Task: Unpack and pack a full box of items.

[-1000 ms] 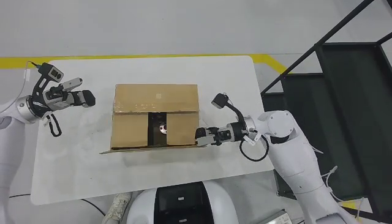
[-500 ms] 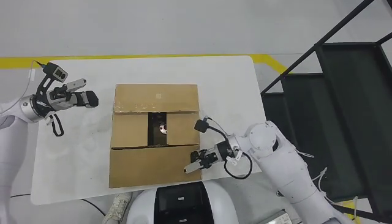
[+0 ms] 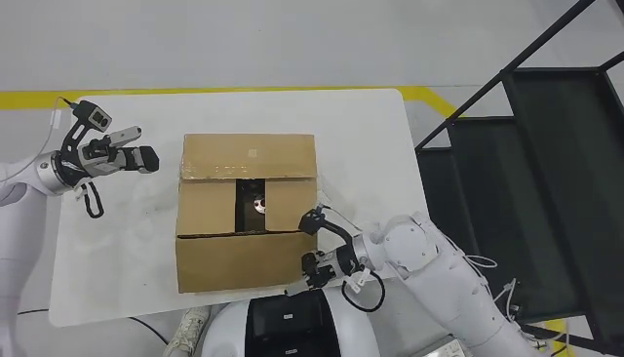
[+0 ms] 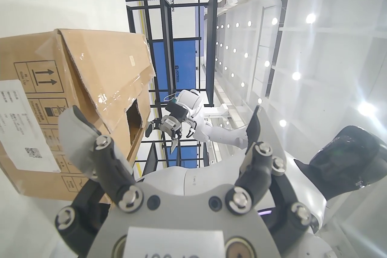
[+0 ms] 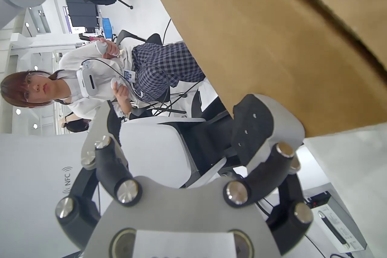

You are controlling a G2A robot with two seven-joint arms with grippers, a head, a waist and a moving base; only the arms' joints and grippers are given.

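Cardboard box (image 3: 249, 154) upright at table (image 3: 370, 133) centre, near flap folded out (dark gap between flaps).

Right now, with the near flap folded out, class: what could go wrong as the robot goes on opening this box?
1. The right gripper is open at the near flap's corner, not clamped on it; the flap might spring back.
2. The left gripper hangs apart from the box, so nothing braces it; a pull could drag it toward the table's near edge.
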